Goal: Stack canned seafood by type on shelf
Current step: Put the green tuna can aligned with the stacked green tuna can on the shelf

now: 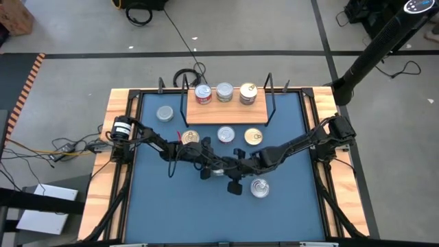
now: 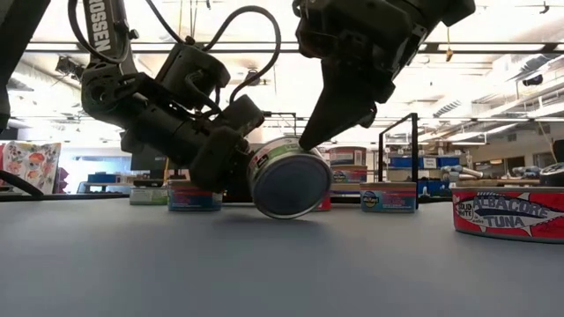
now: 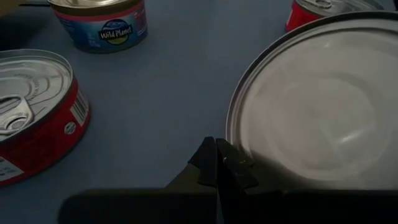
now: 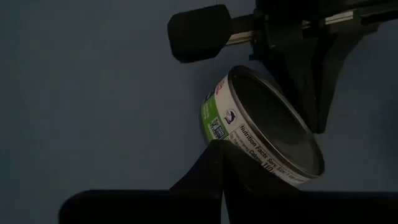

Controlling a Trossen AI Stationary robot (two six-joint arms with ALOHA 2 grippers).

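I've got both arms meeting mid-bench. Left jaws [image 2: 231, 163] are pressed together, tip against the tilted tin [image 2: 289, 180], which stands on its edge w/ flat face toward the low cam. Right jaws [image 2: 328, 113] are also pressed together, coming down from above and touching the same tin's upper rim; neither pair is pinching it, as far as I can see. In the right wrist view the tin [image 4: 264, 127] leans, green-and-white label side showing.

Shelf [image 1: 226, 104] sits at the far side of the blue bench [image 1: 151, 199], w/ three tins in a row on its board: a red-sided one [image 1: 202, 94], a silver one [image 1: 224, 92], a gold one [image 1: 247, 93]. More tins are loose on the bench: one near the left end of the shelf [image 1: 164, 114], three just in front of the shelf, one near the right jaws [image 1: 259, 187].
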